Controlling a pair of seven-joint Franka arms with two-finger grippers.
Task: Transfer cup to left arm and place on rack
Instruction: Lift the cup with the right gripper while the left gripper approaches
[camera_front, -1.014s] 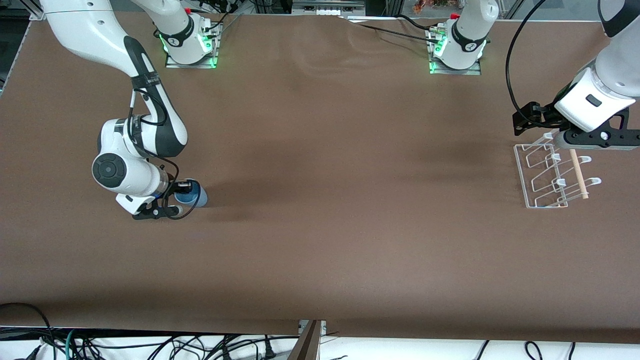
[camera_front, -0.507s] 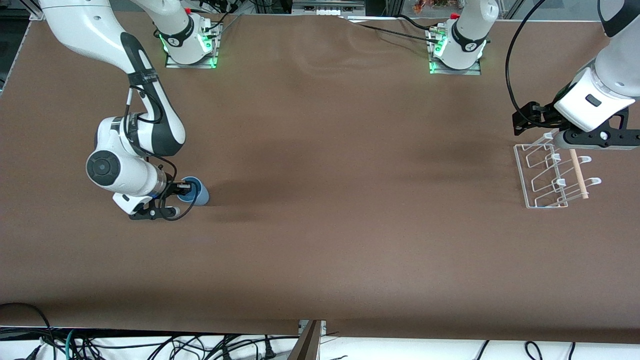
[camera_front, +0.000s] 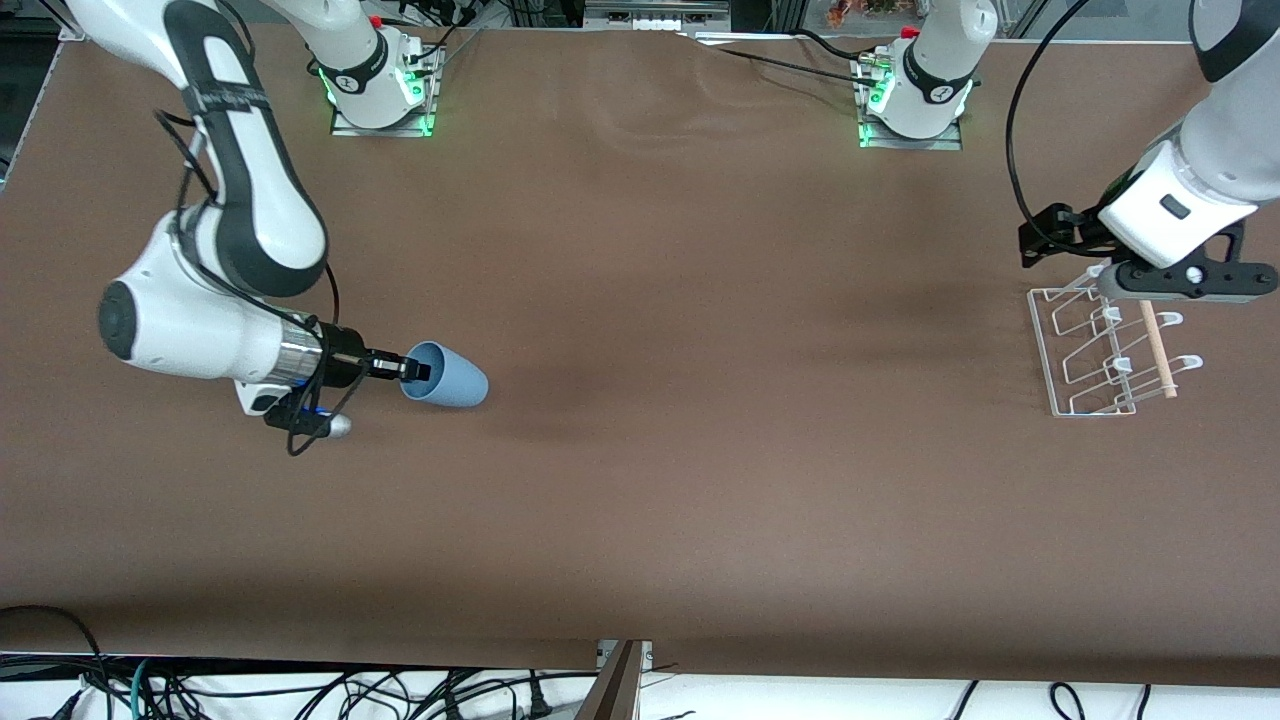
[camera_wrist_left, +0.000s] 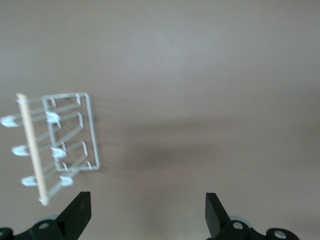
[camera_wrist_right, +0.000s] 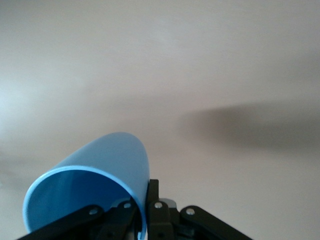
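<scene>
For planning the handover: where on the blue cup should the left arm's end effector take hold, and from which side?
Probably the closed, narrow end of the cup. The right end effector pinches its rim wall, and the cup lies sideways, base pointing toward the left arm's end of the table. The left end effector, open over the rack, could come from that end and close across the bare tapered body.

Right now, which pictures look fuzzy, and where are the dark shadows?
Left wrist view: the rack looks smeared, with a soft shadow beside it. Right wrist view: the cup is sharp, with a dark streak on the table. Front view: crisp, with faint shadow patches.
</scene>
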